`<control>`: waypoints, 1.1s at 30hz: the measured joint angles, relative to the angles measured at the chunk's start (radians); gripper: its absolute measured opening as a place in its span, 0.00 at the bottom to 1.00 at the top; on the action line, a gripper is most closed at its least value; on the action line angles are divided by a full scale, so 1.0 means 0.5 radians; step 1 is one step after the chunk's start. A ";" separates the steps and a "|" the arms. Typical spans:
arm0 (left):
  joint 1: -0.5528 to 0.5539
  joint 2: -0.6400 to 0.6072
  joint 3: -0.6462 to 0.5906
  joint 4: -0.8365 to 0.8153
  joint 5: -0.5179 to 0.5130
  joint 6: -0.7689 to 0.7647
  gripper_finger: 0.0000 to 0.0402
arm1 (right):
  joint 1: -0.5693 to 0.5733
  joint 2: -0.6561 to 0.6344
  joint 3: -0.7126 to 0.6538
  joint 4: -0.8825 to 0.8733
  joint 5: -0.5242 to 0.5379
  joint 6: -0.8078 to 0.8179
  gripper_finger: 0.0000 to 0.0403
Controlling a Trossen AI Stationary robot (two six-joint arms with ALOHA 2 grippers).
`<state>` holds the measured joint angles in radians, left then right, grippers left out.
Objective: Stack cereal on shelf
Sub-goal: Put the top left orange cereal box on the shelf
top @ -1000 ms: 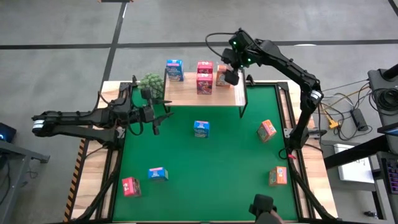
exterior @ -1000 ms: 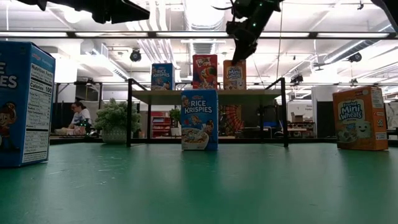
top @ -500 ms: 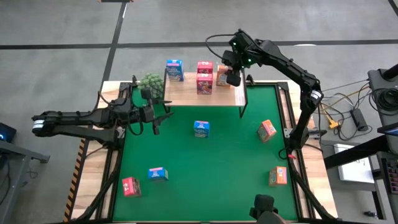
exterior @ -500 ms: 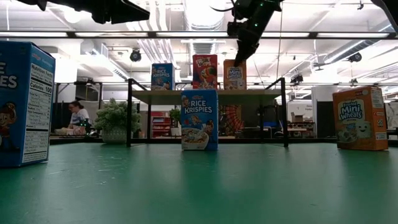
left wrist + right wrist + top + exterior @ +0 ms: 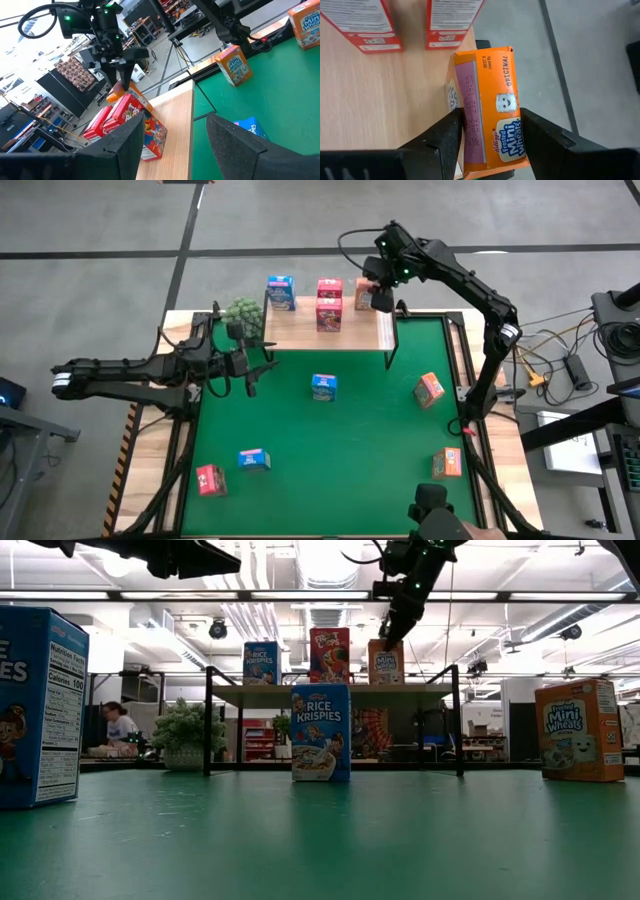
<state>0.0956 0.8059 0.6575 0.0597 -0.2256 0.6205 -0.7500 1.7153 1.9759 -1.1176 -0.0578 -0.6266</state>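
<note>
Four cereal boxes stand on the shelf (image 5: 300, 326) — one blue (image 5: 280, 291), two pink-red (image 5: 329, 305) and an orange box (image 5: 490, 105) at the right end, over which the right hand (image 5: 381, 298) hangs, its fingers closed on the box's sides. Five boxes wait on the green worktop (image 5: 340, 450): blue (image 5: 323, 386), blue (image 5: 254, 460), pink-red (image 5: 210, 479), orange (image 5: 429, 389) and orange (image 5: 447, 464). The left hand (image 5: 250, 366) waits with fingers spread near the shelf's left end, beside a green plant (image 5: 242, 313) that crowds that corner.
</note>
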 joint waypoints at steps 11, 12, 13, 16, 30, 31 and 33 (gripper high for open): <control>0.000 0.000 0.000 0.000 0.000 -0.001 0.49 | -0.002 -0.001 0.000 0.015 -0.092 -0.003 0.44; 0.000 0.000 0.000 0.000 0.000 -0.001 0.49 | -0.003 -0.001 0.000 0.015 -0.092 0.006 0.44; 0.000 0.000 0.000 0.000 0.000 -0.001 0.49 | -0.003 -0.001 0.000 0.015 -0.090 0.010 0.44; 0.000 0.000 0.000 0.000 0.000 -0.001 0.49 | -0.003 -0.001 0.000 0.023 -0.088 0.013 0.44; 0.000 0.000 0.000 -0.001 0.000 -0.002 0.49 | -0.003 -0.001 -0.014 0.061 -0.072 -0.023 0.44; 0.000 0.000 0.000 -0.001 0.000 -0.002 0.49 | -0.003 -0.002 -0.021 0.062 -0.072 -0.023 0.44; -0.001 0.001 0.000 -0.001 0.000 -0.002 0.49 | -0.003 -0.004 -0.036 0.072 -0.071 -0.023 0.44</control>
<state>0.0952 0.8062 0.6575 0.0593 -0.2256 0.6193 -0.7517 1.7134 1.9579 -1.0817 -0.0934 -0.6382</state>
